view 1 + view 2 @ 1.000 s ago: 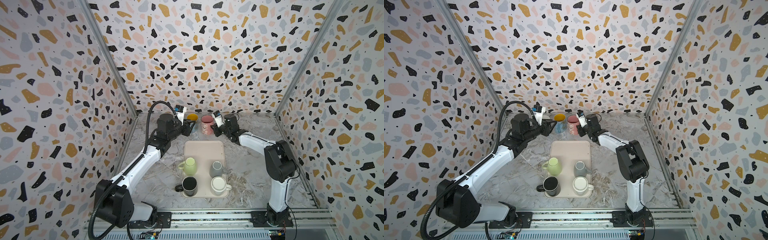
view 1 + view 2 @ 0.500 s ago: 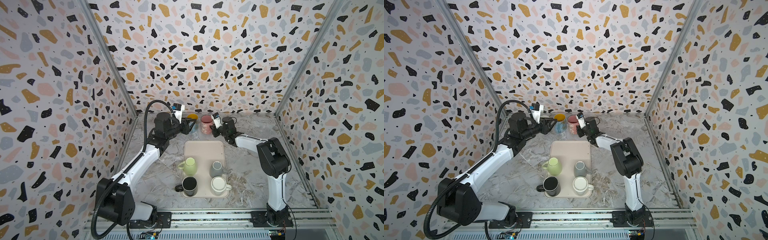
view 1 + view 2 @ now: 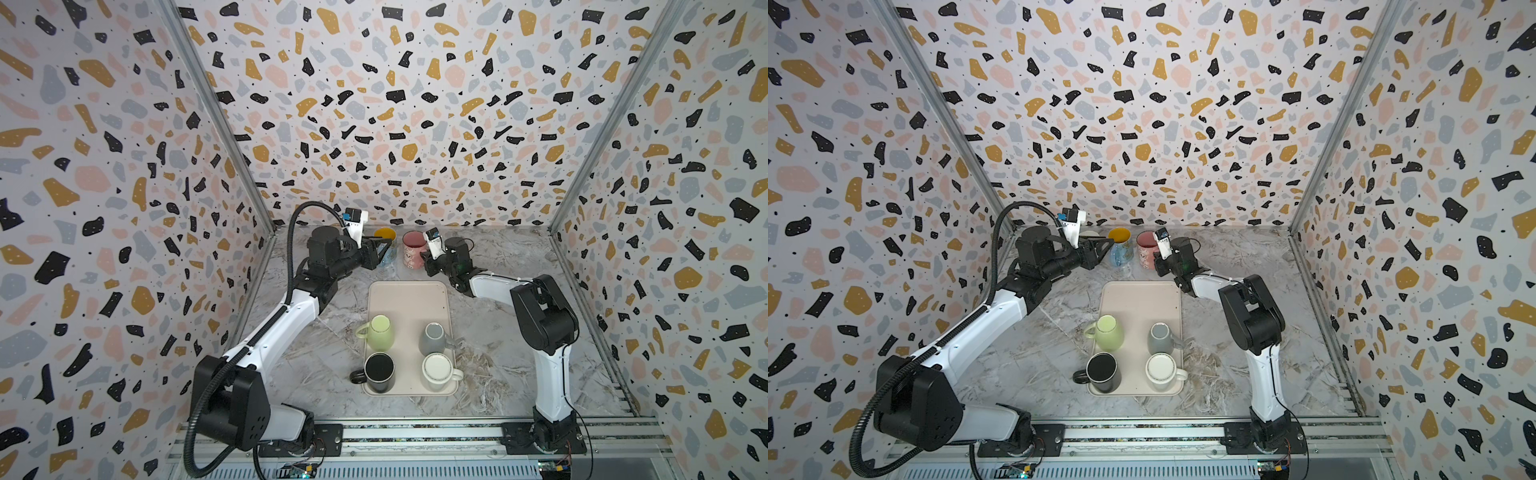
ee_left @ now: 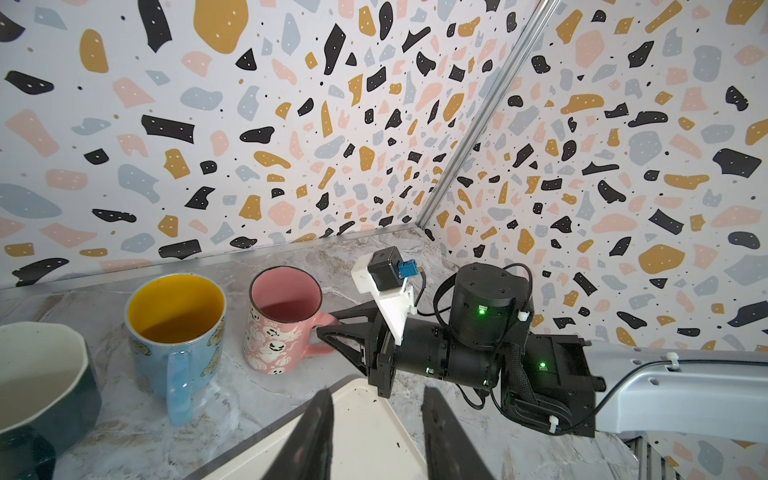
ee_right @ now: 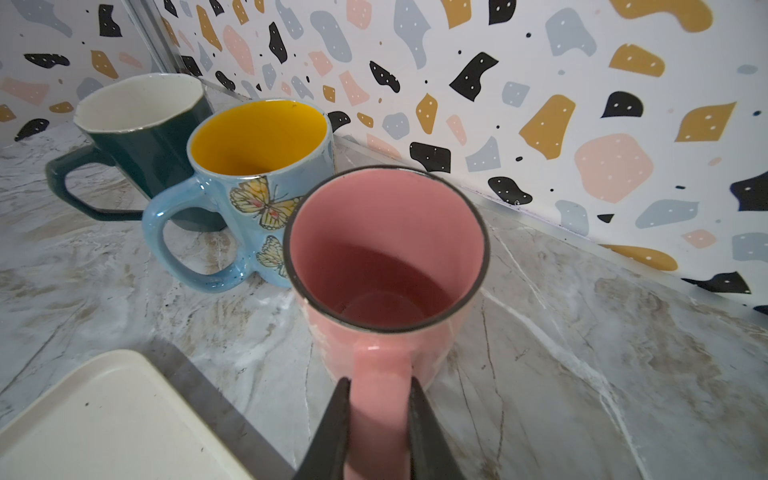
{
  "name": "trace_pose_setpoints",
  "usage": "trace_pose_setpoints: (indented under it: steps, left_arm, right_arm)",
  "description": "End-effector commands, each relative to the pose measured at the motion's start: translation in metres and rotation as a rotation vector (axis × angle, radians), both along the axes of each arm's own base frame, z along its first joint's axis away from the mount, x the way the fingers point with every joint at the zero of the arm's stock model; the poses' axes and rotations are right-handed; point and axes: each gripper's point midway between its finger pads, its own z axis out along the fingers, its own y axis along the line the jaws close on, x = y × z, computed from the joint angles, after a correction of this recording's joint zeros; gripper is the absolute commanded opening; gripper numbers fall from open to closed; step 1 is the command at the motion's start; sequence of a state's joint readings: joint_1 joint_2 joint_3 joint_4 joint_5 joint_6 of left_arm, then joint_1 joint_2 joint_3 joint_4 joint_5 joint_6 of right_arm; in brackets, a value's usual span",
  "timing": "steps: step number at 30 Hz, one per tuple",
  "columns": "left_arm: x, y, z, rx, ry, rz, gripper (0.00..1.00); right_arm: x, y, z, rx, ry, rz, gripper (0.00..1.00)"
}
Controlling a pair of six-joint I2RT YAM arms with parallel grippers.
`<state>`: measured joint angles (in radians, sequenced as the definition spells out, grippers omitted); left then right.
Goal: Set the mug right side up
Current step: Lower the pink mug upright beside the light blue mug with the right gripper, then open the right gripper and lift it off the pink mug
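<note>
Mug (image 5: 386, 257), pink with dark rim and ghost print, stands upright.

The pink mug (image 4: 284, 320) stands upright beside the blue mug (image 4: 176, 332), right fingers (image 4: 338, 337) seemingly pinching its handle

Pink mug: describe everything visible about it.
The pink mug looks like glazed ceramic, pink inside and out, with a dark rim and white ghost prints on its side. It is upright, mouth up and empty, and appears to rest on the marble table near the back wall, past the tray. The blue mug stands beside it with a small gap between them. The right gripper is shut on its handle, one finger on each side.
</note>
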<state>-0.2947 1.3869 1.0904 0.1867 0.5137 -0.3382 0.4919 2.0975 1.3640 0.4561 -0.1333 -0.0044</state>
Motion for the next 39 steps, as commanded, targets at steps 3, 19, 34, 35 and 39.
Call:
trace_pose_setpoints:
  steps: [3, 19, 34, 35, 39]
  left_arm:
    - [0.000, 0.001, 0.010, -0.025, -0.042, -0.008, 0.38]
    - [-0.001, 0.001, 0.008, -0.020, -0.042, -0.012, 0.40]
    - [-0.006, 0.005, 0.016, -0.019, -0.067, -0.008, 0.40]
    - [-0.005, 0.007, 0.018, -0.018, -0.074, 0.002, 0.40]
    - [0.000, 0.021, 0.020, 0.003, -0.066, 0.081, 0.41]
  right_arm:
    - [0.010, 0.006, 0.045, 0.081, -0.129, -0.003, 0.00]
    - [0.003, 0.008, 0.029, 0.051, -0.111, 0.003, 0.24]
    - [-0.017, 0.001, 0.054, 0.043, -0.141, -0.025, 0.47]
    - [-0.024, -0.002, 0.067, 0.052, -0.151, -0.031, 0.50]
    - [-0.053, -0.012, 0.108, 0.095, -0.046, -0.065, 0.60]
